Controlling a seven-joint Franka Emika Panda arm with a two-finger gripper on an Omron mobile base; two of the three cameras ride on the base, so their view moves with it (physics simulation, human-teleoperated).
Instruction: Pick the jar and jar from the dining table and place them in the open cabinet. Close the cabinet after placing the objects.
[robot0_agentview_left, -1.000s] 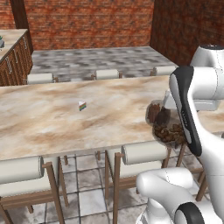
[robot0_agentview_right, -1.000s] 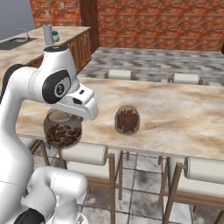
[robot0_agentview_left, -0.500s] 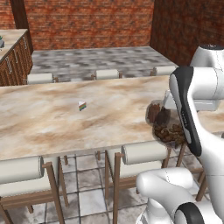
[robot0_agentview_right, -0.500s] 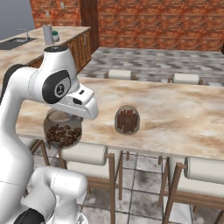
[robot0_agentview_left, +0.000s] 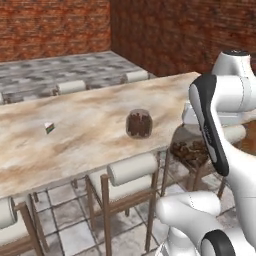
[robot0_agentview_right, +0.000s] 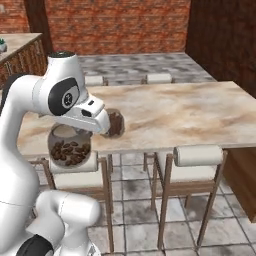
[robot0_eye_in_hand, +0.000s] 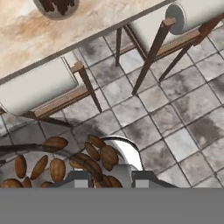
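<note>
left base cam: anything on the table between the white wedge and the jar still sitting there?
Nothing. In the left base view the marbled dining table is bare between the small wedge and the stick jar.

No legible text, labels, brand marks, numbers or signs anywhere except on the robot arm. Jar of brown sticks (robot0_agentview_left: 139, 123): plain glass, no label. Jar of almonds (robot0_agentview_right: 69, 146): plain glass, no label. Small white-and-coloured wedge (robot0_agentview_left: 49, 127) on the dining table: coloured patches, too small to tell whether any are lettering. Robot arm shells: a round emblem, too small to read clearly.
</note>
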